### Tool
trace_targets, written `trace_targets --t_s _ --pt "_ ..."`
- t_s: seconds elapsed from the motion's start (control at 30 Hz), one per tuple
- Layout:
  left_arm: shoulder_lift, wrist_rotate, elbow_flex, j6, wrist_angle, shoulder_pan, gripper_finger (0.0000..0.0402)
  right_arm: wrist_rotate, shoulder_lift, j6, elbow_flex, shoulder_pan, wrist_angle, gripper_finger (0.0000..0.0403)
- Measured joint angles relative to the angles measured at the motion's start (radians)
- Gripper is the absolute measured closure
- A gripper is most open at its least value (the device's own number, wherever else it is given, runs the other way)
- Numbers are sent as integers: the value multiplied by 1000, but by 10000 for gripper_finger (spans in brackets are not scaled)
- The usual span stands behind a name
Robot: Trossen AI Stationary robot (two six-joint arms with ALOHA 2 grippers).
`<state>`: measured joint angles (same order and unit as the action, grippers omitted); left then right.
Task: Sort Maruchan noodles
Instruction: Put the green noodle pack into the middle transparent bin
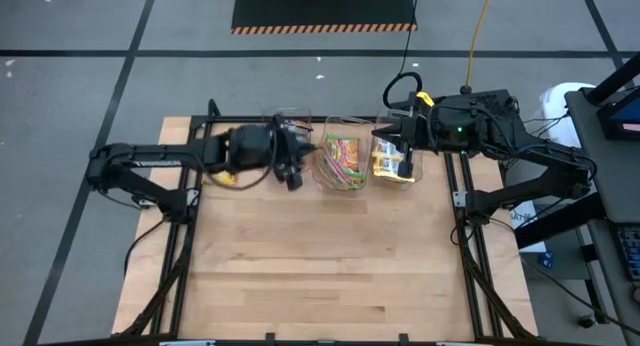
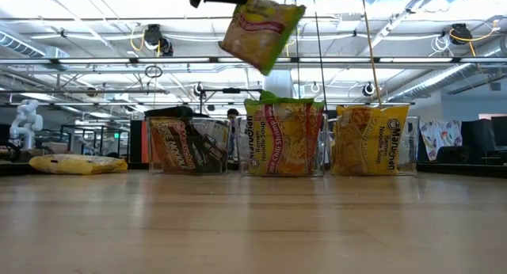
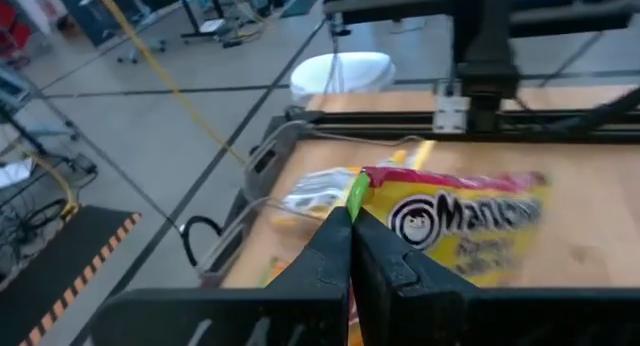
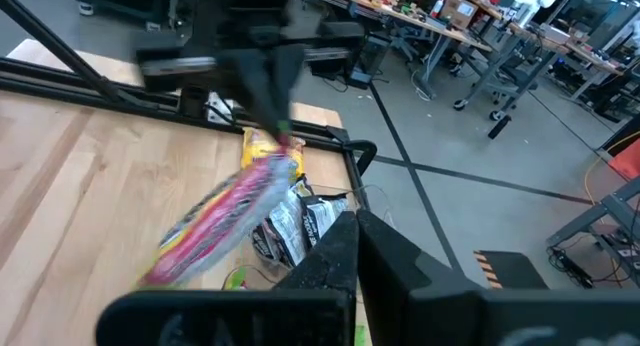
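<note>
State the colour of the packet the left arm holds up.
Yellow with pink, clearest in the low view: packet.

Three bins [image 2: 283, 139] side by side along the table's [image 1: 330, 276] far edge, packets [image 2: 371, 139] inside each, one packet [image 2: 260, 30] hanging above the middle bin, another packet [image 2: 77, 165] lying far left

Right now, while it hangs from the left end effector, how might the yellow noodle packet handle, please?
Probably light: the yellow packet hangs by one pinched edge from the left end effector. Likely fairly stiff, since it hangs tilted without folding. Its glossy wrapper may slip.
</note>
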<state>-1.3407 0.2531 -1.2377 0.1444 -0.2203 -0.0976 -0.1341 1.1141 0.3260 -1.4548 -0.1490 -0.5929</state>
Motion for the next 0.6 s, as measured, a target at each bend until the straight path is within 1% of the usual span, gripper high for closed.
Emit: trace_targets --t_s 0.2,0.43,0.6 --pt "0 -89 0 5 25 -119 401 0 0 0 0 0 -25 403" --pt "0 -201 0 41 123 -232 402 0 0 21 0 0 -26 403" --pt "-37 -271 -1 31 182 -304 402 0 0 31 0 0 -26 403"
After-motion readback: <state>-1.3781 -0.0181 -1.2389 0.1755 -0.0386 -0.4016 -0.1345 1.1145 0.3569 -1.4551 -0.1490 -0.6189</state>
